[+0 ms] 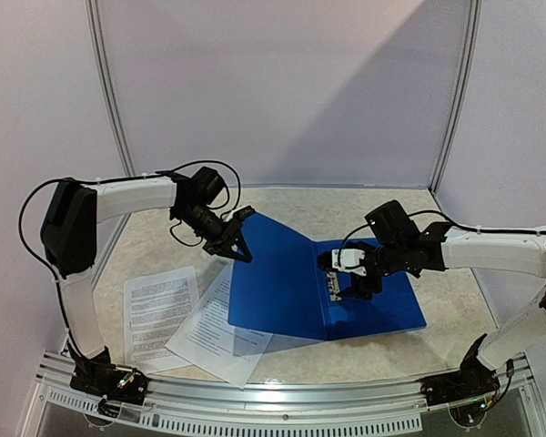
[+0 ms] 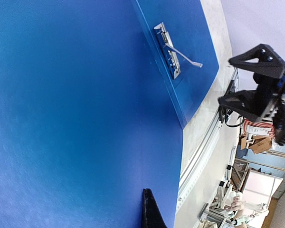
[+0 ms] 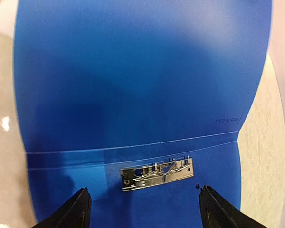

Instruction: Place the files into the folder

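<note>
The dark-blue folder (image 1: 282,282) lies open on the table, its left cover tilted up. My left gripper (image 1: 239,244) is shut on that cover's far corner; in the left wrist view one black finger (image 2: 152,211) lies against the blue folder (image 2: 76,104). The metal clip (image 1: 332,289) sits by the spine, its lever raised (image 2: 185,56). My right gripper (image 3: 145,188) hovers open just above the clip (image 3: 156,173), holding nothing, a fingertip on each side of it. The files, two printed white sheets (image 1: 159,314) (image 1: 214,337), lie left of the folder, one partly under the raised cover.
A perforated metal rail (image 1: 282,414) runs along the near table edge, with both arm bases on it. White walls and corner posts (image 1: 118,118) enclose the table. The beige tabletop (image 1: 346,205) shows behind the folder.
</note>
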Robot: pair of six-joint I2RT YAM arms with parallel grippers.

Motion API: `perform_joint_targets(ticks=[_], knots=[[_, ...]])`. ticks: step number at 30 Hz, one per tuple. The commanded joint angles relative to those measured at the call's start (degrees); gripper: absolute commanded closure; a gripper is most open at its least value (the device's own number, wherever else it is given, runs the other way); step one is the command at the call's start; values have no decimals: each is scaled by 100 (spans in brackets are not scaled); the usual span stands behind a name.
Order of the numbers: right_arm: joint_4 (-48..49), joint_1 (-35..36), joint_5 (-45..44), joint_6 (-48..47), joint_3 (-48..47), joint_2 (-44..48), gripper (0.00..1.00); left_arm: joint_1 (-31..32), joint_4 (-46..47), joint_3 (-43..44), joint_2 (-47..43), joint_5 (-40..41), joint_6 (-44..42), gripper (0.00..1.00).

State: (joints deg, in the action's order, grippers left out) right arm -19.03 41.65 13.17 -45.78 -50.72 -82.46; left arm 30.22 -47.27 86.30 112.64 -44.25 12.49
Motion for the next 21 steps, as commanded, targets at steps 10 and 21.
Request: perform_joint_targets(ticks=[10,21], knots=[[589,-129,-660,-940,-714,-1391,59,11,-64,45,96,39,-132,100],[705,-430,-692,-1125,-971,-1663,64,11,-90,80,140,0,-131,100]])
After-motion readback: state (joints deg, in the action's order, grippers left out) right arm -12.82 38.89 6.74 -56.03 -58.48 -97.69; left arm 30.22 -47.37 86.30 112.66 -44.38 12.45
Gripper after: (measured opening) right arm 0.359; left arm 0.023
